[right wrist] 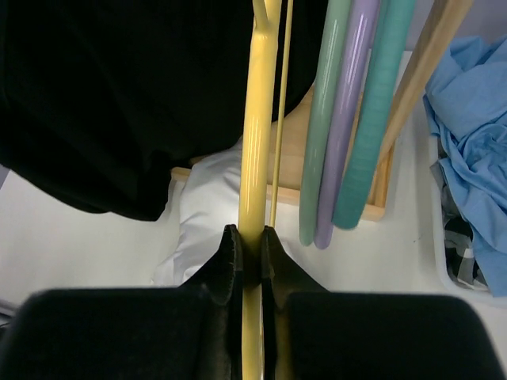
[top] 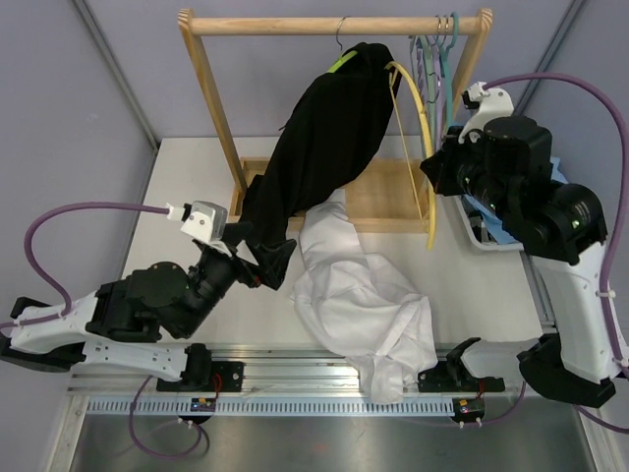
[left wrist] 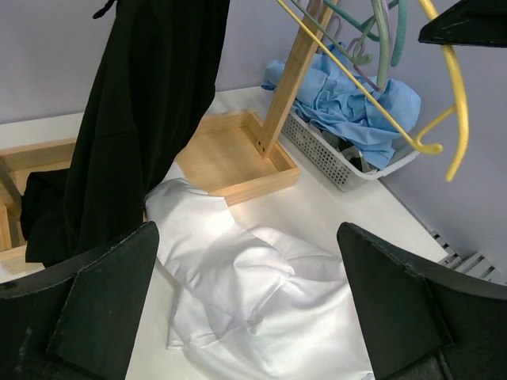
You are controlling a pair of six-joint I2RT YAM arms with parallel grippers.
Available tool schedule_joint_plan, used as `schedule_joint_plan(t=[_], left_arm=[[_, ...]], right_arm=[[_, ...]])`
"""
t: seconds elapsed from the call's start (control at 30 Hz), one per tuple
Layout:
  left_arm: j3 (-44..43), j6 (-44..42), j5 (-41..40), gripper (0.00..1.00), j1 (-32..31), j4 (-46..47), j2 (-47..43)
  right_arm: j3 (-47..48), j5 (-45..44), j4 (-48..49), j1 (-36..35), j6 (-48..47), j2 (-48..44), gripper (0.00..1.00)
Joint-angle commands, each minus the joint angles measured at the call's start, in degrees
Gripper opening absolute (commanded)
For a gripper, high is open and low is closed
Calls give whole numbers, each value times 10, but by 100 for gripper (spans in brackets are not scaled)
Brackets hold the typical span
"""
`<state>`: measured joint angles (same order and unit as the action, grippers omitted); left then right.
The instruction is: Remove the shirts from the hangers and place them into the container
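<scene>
My right gripper (right wrist: 251, 252) pinches the yellow hanger (right wrist: 255, 119) mid-frame; my left gripper (left wrist: 245, 305) gapes wide, seemingly empty, facing the white shirt (left wrist: 261, 277).

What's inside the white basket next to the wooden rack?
A crumpled light blue garment fills the basket. A dark item peeks out beneath it; the rest underneath is covered.

Soft, matt black cloth of the black shirt (top: 324, 147) drapes beside the pale, matt wood of the rack (top: 334, 24). The thin hook (top: 340, 33) above it appears to be metal wire. The white shirt (top: 359, 295) is smooth, creased fabric on a matt white table (top: 187, 177). The yellow hanger (right wrist: 255, 119) and neighbouring hangers (right wrist: 348, 119) are glossy plastic. The container (left wrist: 321, 154) is perforated white plastic.
</scene>
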<state>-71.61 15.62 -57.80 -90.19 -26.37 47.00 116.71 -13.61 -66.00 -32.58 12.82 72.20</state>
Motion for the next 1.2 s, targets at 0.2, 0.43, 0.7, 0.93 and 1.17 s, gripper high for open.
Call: schedule_joint_plan(t=[0.2,0.43,0.7,0.93,1.17], left_arm=[[11,62,-11,99,-3,-12,-22],[31,78,-7,99,-4,-16,-38],[38,75,-8,99,-4,-7,-35],[38,75,-8,99,-3,-8,-37],[47,83,-6,99,-4,-11,-55]], right_arm=[[44,-77,118,-2,-30,101,0],[81,-90,154,-2,-44,118,0],[131,-109,154,-2,-71,135,0],[162,-128,176,-2,-84,191,0],[223,-134,191,-2,-90,260,0]])
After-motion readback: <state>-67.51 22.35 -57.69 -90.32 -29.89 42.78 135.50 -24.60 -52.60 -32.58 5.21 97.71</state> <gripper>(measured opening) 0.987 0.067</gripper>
